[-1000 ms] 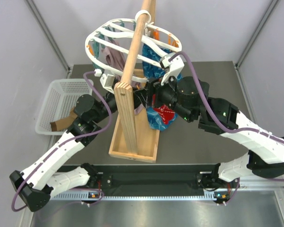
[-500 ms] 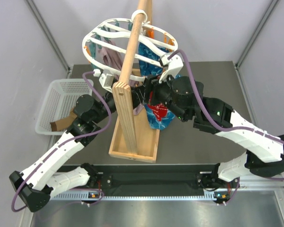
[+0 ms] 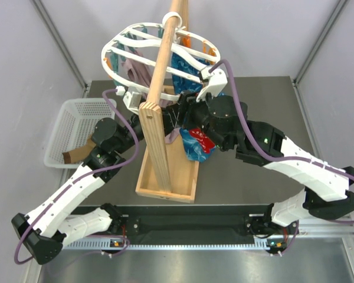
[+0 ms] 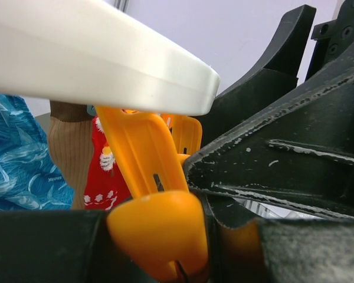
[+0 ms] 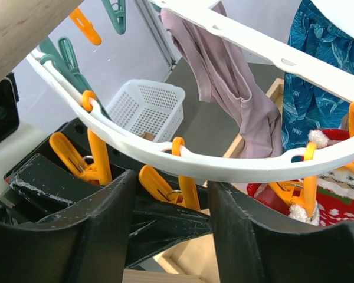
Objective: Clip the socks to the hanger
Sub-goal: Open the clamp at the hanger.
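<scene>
Hanger (image 5: 224,171) rim, centre frame, both grippers at one peg.
Left gripper (image 4: 159,247) clamped on orange peg (image 4: 144,153); right gripper (image 5: 170,197) jaws apart either side of same peg (image 5: 187,190).

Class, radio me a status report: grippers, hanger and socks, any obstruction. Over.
Left gripper pinching an orange peg. Right gripper open beside it, under the hanger. Red sock, mauve sock already hung. Wooden pole close by.

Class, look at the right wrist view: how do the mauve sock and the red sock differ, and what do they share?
Colour: the mauve sock is plain; the red sock bears a white pattern. Place: the mauve sock hangs under a crossbar of the hanger; the red sock hangs at its rim, by an orange peg. Shared: both hang limp from the hanger.
</scene>
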`<state>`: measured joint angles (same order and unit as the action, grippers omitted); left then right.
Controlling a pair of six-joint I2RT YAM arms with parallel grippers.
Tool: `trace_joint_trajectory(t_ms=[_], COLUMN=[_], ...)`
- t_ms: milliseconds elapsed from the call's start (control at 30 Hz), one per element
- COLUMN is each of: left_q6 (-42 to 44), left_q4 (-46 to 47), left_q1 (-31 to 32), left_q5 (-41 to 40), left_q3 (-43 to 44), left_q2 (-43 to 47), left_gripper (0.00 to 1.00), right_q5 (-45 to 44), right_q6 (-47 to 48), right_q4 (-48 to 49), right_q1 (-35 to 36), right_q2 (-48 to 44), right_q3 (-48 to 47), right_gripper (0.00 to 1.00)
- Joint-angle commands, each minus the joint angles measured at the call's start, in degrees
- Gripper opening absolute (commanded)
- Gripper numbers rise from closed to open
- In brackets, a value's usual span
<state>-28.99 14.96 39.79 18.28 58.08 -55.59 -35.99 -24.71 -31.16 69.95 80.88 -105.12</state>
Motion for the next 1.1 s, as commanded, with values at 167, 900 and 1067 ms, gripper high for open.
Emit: trace_joint_trajectory(t_ms=[167,900,1067], left_q6=[1.7,-0.9,-1.5], left_q4=[-2.5,-27.6,-30.2], left_q1=[0.3,0.1,0.1], left_q5=[0.7,-26.6,-25.9], left_q3=[0.3,-6.8,-8.2], left_q2=[1.6,18.5,20.1], left_gripper=[0.00,0.54,0.54], right_q5=[-1.0,0.1,0.4], right_q6=[0.3,1.0,1.2], right_q4=[5.5,8.7,9.0], right_q1=[-0.9,-3.8,-4.1], right_q2=[1.7,-2.1,-2.0], right_q3=[1.1,8.1,8.6], right_gripper=[0.25,0.00,0.00])
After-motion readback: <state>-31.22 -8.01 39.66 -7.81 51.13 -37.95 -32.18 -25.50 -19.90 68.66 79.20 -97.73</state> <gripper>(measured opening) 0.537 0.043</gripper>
